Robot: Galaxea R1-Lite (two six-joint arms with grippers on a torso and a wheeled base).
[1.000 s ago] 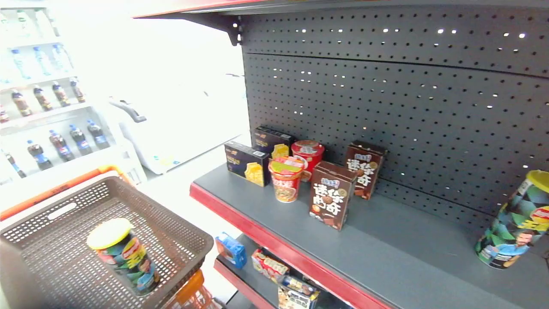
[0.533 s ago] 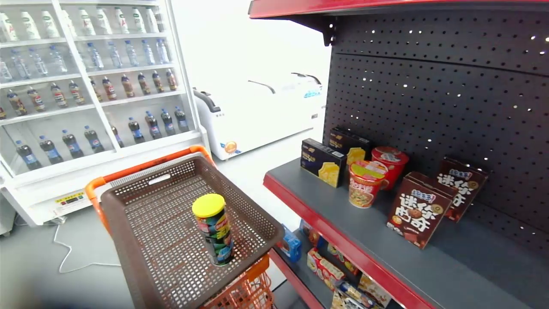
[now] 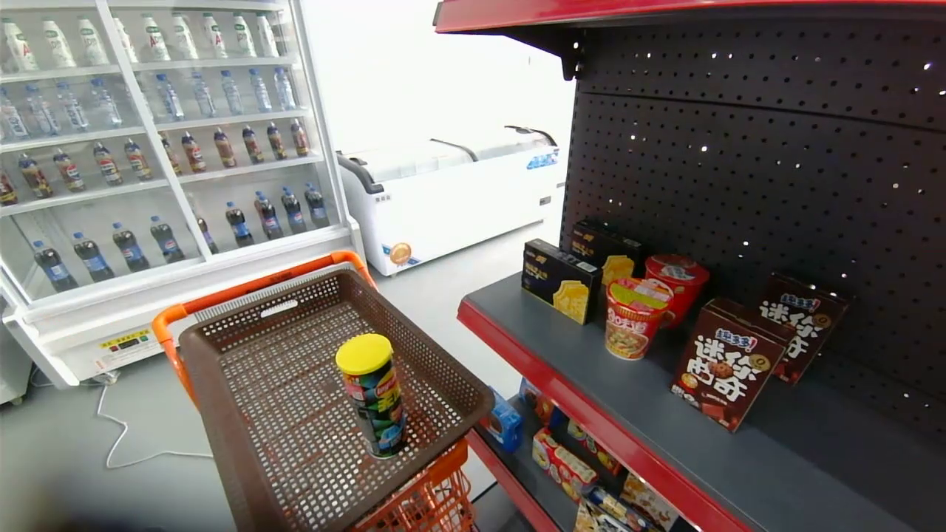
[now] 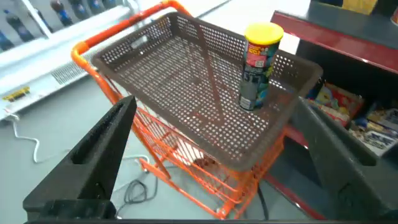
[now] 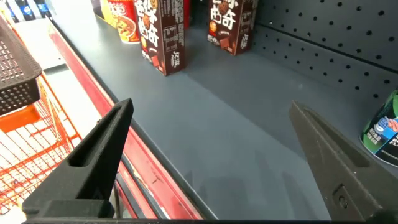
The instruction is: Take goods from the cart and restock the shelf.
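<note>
**Operator:** Pincers first. How do they stand?

**Spotter:** Your left pincer point(image 4: 212, 106) is spread wide with nothing between its fingers. It hangs above the floor beside the cart point(image 4: 118, 43), facing the brown basket point(image 4: 186, 118). Your right pincer point(image 5: 211, 106) is spread just as wide and is also empty, over the bare grey board of the shelf point(image 5: 236, 124).

**Operator:** And the goods in the cart?

**Spotter:** You have one tall can point(image 3: 372, 395) with a yellow lid. It stands upright in the basket, toward the corner nearest the shelf. The basket sits on top of the orange cart.

**Operator:** What is on the shelf?

**Spotter:** Your right wrist view catches part of a second can point(image 5: 382, 134) with a similar pattern. It stands near the pegboard back, well apart from the rest. Further along are two brown boxes, a front brown box point(image 3: 728, 362) and a rear brown box point(image 3: 802, 325) close to the pegboard. Next you see a noodle cup point(image 3: 632, 318) with a red cup point(image 3: 676, 277) just behind it. Two black boxes point(image 3: 560, 279) stand at the shelf's end. The lower shelf point(image 3: 517, 473) holds small packets.

**Operator:** And behind the cart?

**Spotter:** You have a glass-fronted drinks cooler point(image 3: 148, 148) and, beside it, a white chest freezer point(image 3: 443, 192).
</note>
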